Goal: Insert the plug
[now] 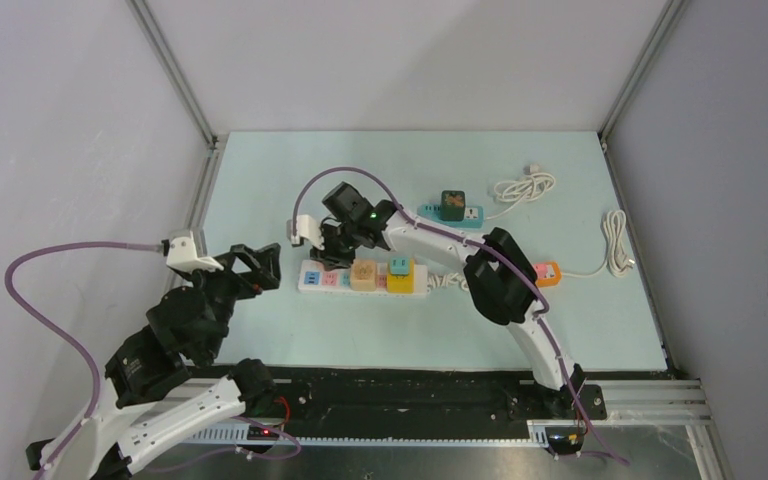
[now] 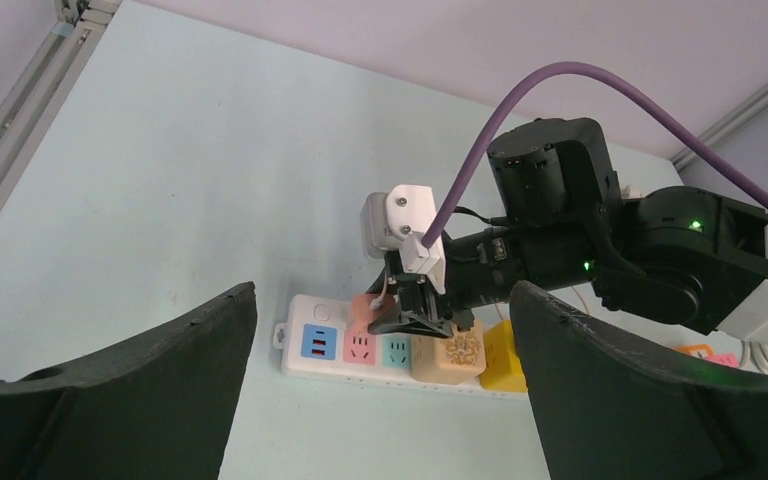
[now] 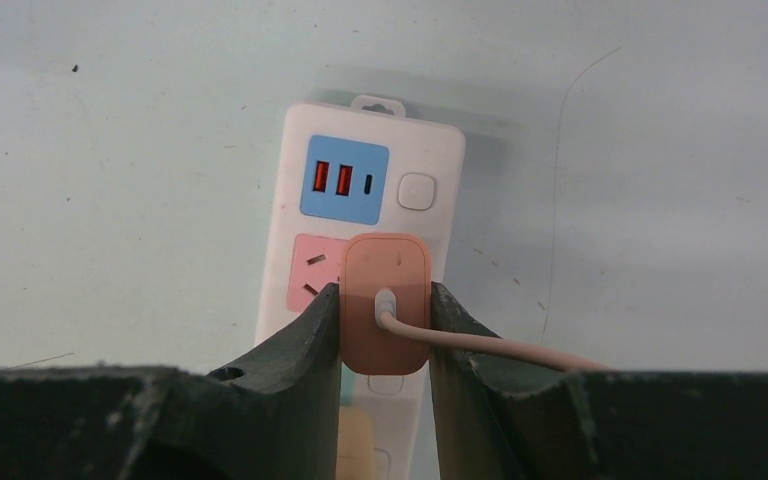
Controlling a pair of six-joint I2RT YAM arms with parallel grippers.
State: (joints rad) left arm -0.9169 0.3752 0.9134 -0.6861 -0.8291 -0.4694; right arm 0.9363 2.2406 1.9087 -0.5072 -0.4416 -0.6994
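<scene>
Up top, the external camera sits high behind both arm bases, looking down and forward over the whole pale desk [image 1: 260, 170]. That's the wide, distant shot. Left wrist camera now: high over the desk, peering out between the spread fingers [image 2: 140, 390] of the left gripper [image 1: 263, 268] and facing across at the right arm [image 2: 660, 250] from middle range. Right wrist camera is in very close, looking nearly straight down past the right gripper [image 3: 382, 295] onto the white power strip [image 3: 435, 150]. All three views catch that strip's blue-panelled end, and both wrist views share the pink plug [image 3: 385, 270] there.
</scene>
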